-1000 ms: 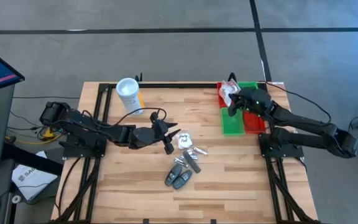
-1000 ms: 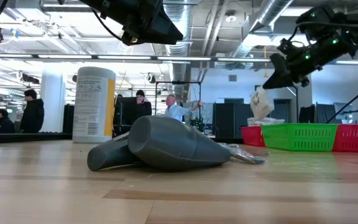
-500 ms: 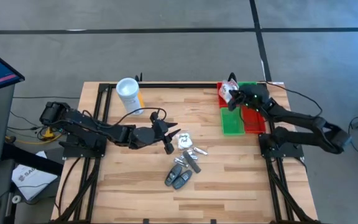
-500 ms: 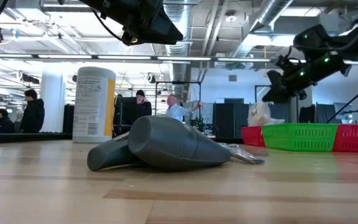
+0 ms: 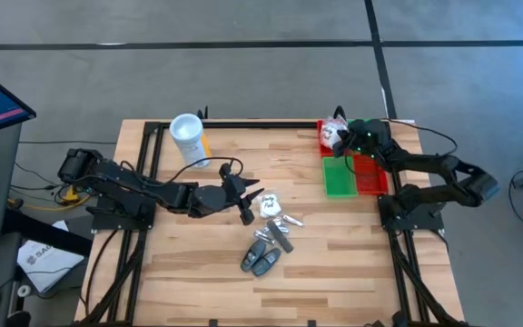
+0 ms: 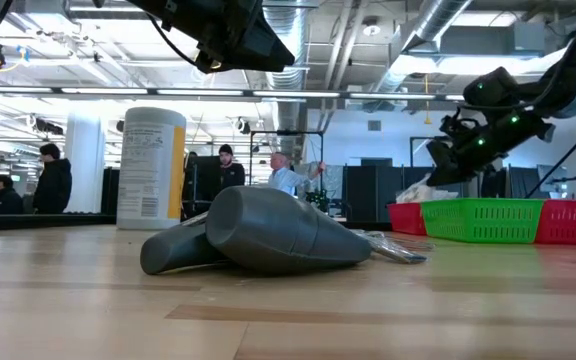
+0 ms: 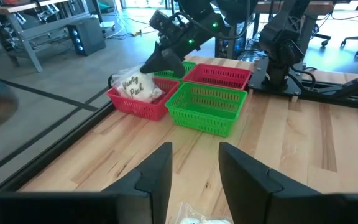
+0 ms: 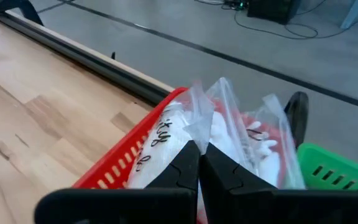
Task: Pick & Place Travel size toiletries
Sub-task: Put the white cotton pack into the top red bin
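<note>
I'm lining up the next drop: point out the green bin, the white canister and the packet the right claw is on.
green bin (image 5: 340,176), high view, on its mesh floor.
canister (image 5: 187,132), high view, on its white top.
packet (image 7: 137,87), left wrist view, on its lettered face.
right claw (image 8: 199,163), right wrist view, between fingertips.

Lighting: bright, even, from ceiling strip lights (image 6: 48,90) in low view. Shadows: soft, short on bench (image 5: 334,254). Glare: mild sheen on clear-wrapped packet (image 8: 229,124). Focus: grey tube (image 6: 268,235) soft; left wrist fingers (image 7: 157,177) blurred, near corner smeared dark.
</note>
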Robot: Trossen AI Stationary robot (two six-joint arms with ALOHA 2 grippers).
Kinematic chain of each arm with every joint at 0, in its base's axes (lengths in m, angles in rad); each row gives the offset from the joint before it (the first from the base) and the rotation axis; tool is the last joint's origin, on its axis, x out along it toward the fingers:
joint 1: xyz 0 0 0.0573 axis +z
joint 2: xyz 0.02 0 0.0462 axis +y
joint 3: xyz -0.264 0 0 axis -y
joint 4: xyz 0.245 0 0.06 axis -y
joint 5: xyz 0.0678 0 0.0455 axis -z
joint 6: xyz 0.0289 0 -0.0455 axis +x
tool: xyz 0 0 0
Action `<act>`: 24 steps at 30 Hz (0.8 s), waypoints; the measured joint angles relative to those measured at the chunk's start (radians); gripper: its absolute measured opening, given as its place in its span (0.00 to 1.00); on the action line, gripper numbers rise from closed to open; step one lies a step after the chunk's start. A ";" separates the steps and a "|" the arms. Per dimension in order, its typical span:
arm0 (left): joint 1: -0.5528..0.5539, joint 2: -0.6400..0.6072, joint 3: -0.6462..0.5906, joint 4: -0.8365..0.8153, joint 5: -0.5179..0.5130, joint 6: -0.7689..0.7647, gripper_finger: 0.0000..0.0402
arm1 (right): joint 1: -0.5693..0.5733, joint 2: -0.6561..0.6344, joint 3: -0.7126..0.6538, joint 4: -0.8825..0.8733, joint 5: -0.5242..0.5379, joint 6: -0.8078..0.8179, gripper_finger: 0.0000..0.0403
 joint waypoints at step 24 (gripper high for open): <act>0.001 0.000 0.000 -0.002 0.000 0.000 0.30 | -0.004 -0.084 0.001 -0.077 0.025 0.005 0.32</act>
